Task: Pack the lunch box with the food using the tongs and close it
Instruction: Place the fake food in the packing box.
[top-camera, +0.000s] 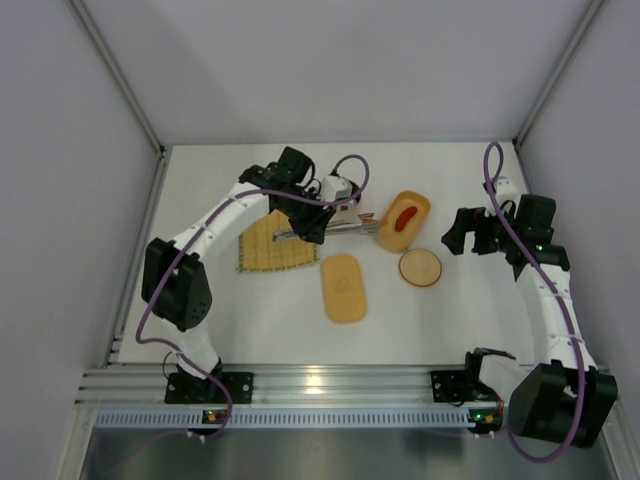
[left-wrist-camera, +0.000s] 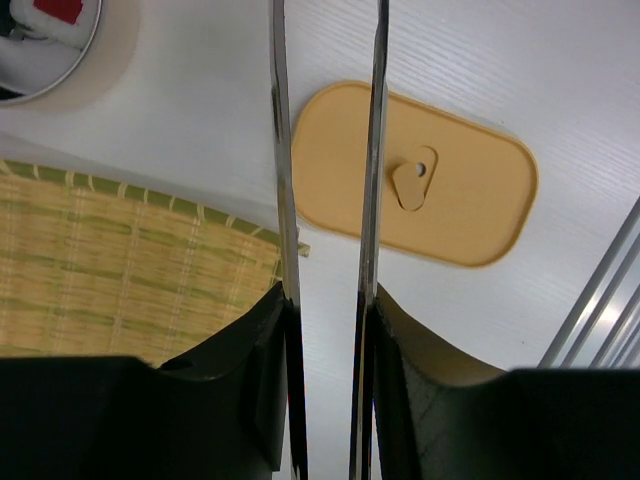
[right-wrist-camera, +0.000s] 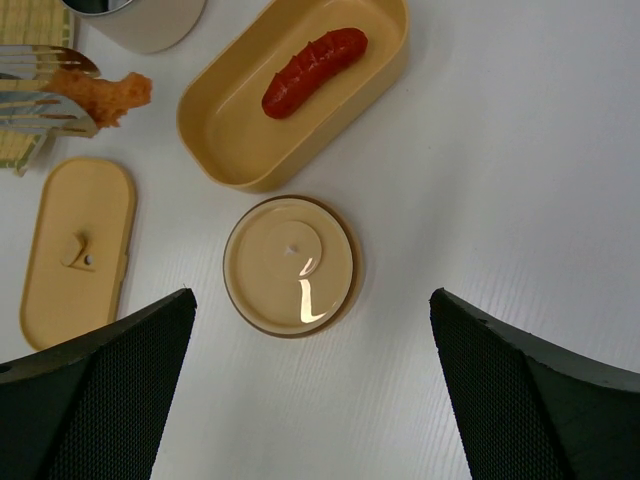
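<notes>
We look down on a white table with two robot arms reaching in from its near edge. The left gripper (left-wrist-camera: 328, 340) is clamped on the tongs (left-wrist-camera: 283, 180), its fingers pressing the two thin metal arms toward each other, with a narrow gap left between them. In the right wrist view, the tongs' tips pinch an orange crumbed piece (right-wrist-camera: 105, 93) above the table. It hangs just beside the end of the lunch box (right-wrist-camera: 235, 125) and is not yet over it. The lunch box is an open yellow-orange oblong lying at an angle toward the back of the table. One red sausage-like piece (right-wrist-camera: 315, 58) already lies inside it, and the rest of its floor is bare. A white piece with a red mark (left-wrist-camera: 45, 45) sits in the round bowl (right-wrist-camera: 150, 22) beside the woven mat (left-wrist-camera: 120, 260). The box's flat oblong lid (left-wrist-camera: 460, 200) lies on the table, apart from the box and nearer the arms. A round tan lid (right-wrist-camera: 290, 265) rests just in front of the box. The right gripper (top-camera: 465, 230) has its jaws spread wide and holds nothing, and it hovers to the right of the box. We judge the packing to be partly done: one piece is in and a second is about to be dropped. At least the white piece has yet to be moved, and the lid has yet to be fitted.
</notes>
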